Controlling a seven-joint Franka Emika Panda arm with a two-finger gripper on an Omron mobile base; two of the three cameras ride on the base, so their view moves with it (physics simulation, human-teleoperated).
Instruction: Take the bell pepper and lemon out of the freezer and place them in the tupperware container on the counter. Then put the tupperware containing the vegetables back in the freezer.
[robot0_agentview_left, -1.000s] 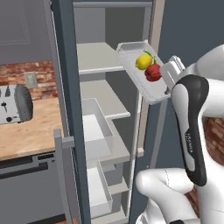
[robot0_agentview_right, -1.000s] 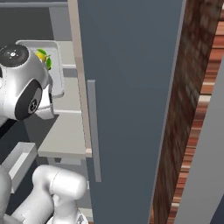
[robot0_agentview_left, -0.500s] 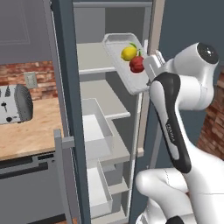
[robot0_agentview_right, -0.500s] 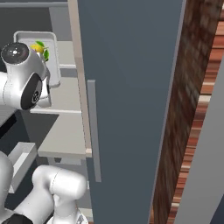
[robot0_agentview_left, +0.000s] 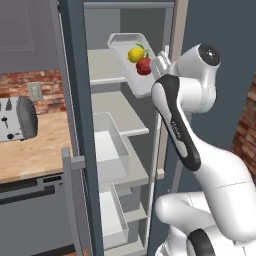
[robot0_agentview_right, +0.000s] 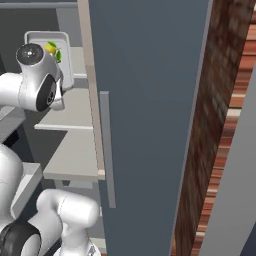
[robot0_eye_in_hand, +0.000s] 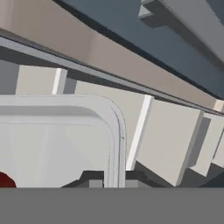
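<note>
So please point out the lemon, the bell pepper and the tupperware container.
lemon (robot0_agentview_left: 135, 54), left base view, yellow middle.
bell pepper (robot0_agentview_left: 144, 65), left base view, red top.
tupperware container (robot0_agentview_left: 120, 41), left base view, far rim.

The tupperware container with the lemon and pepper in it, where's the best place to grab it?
Grip the tupperware container by its low rim at a short end, where the end effector already pinches it. The thin wall suits narrow fingers, and the lemon and bell pepper stay clear.

Lemon: yellow. Pepper: red. Container: pale grey. Freezer: dark blue-grey. Counter: tan wood-grain. Toaster: silver.
</note>
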